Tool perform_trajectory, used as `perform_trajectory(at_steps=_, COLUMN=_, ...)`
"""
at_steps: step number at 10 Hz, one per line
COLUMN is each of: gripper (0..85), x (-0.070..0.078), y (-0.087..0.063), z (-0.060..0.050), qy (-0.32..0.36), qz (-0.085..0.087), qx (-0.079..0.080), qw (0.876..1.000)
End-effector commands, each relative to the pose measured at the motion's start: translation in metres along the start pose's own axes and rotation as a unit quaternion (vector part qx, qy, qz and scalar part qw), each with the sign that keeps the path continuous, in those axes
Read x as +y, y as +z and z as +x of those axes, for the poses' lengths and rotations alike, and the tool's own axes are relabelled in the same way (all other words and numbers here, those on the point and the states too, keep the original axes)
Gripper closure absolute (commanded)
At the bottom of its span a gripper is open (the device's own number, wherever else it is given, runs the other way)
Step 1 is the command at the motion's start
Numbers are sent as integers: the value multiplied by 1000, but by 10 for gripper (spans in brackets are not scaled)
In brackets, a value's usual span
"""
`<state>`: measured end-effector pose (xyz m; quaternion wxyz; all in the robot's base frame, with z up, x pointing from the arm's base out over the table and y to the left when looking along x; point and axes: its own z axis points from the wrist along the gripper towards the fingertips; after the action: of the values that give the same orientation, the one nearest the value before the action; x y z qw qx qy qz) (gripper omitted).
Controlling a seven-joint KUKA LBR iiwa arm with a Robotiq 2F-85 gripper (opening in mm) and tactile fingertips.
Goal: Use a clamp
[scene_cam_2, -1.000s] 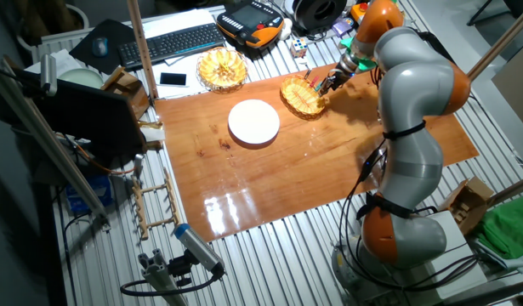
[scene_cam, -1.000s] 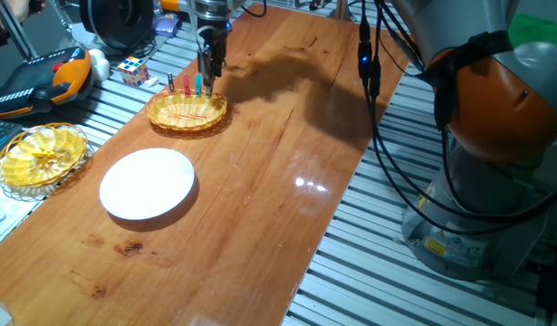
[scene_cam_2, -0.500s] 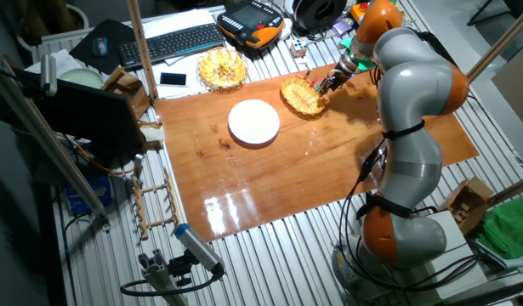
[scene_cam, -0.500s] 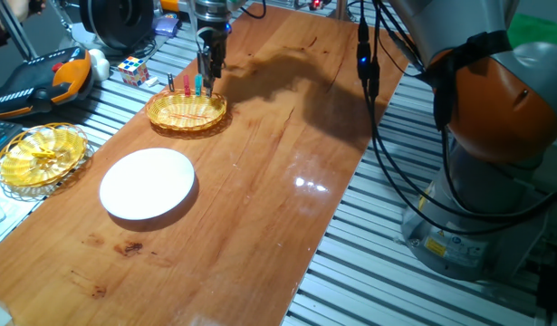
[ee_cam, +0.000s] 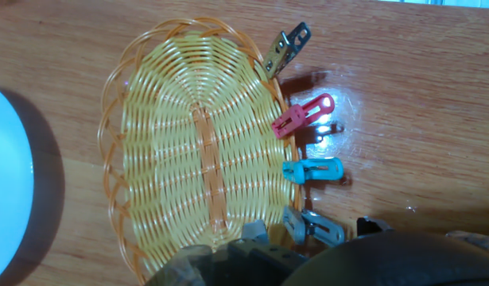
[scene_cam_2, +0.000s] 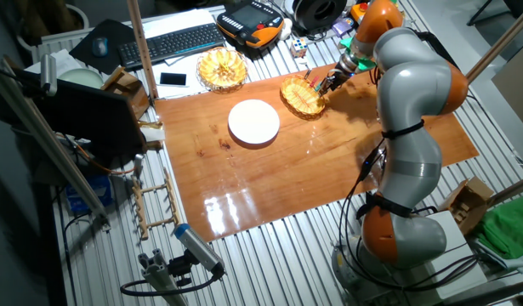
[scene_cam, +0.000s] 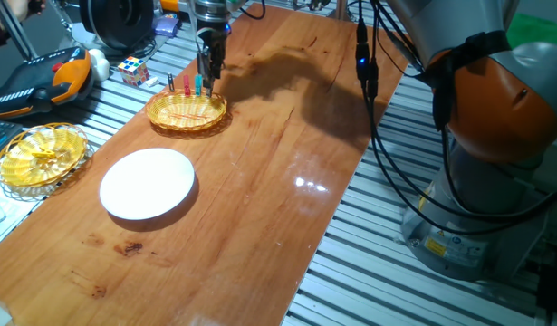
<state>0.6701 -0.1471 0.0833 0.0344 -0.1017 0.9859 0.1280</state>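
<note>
Hand view: the small pale grey clip sits on the woven yellow basket's rim, partly hidden by the gripper. The claw is open and does not grip it

We see four pegs clipped along one rim of the wicker basket, the clamp last in the row, nearest the gripper. The plate lies on the table beside the basket.

plate: cut by left edge | tool: fingertips blurred, state open
</note>
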Motion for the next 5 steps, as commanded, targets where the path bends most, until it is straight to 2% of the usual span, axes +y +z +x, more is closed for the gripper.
perform_trajectory(at_steps=1, gripper=290, x=0, y=0, z=0, qy=0, qz=-1, qx=0, qw=1000)
perform_trajectory(at_steps=5, gripper=343, x=0, y=0, z=0, qy=4, qz=-12, qx=5, qw=1000)
